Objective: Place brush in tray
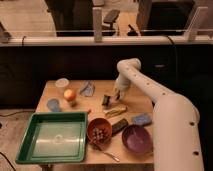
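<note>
Large rectangular green plastic tray (31, 148) sits at the front-left of the wooden worktop (130, 107), holding none of the small items. Small brush with dark-grey head (106, 100) is seen mid-worktop, well apart from the tray, just above a thin yellow-green piece (116, 111). Gripper (118, 95) hangs just right of the brush; cannot tell its opening or whether it touches the brush. Round purple bowl (137, 139) front-right.

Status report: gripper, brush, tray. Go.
Gripper low over the table's far side, just right of the brush; cannot tell its opening or whether it touches the brush. Brush not in the tray. Orange bowl sits just right of the tray.
</note>
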Robot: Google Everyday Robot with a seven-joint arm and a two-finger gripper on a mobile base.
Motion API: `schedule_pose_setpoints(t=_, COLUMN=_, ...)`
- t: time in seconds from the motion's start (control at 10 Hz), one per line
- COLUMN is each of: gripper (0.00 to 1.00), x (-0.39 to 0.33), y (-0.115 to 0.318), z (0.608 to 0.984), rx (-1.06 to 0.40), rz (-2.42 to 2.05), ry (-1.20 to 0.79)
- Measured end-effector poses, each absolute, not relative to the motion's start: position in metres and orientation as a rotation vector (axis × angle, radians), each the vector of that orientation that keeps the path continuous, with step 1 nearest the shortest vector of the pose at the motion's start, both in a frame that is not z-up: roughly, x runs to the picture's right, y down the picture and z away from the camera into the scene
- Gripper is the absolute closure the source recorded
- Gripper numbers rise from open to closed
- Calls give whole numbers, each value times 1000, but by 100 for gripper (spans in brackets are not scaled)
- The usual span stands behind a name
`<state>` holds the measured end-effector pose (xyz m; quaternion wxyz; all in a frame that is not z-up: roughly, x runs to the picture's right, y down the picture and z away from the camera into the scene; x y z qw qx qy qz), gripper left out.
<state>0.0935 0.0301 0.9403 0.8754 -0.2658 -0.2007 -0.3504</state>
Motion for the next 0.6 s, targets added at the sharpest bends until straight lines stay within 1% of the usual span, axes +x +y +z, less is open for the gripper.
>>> schedule_pose_setpoints(t=0.6, gripper=100, x=82, y=-8, z=908, rx=-561, rz=-778, ry=-436)
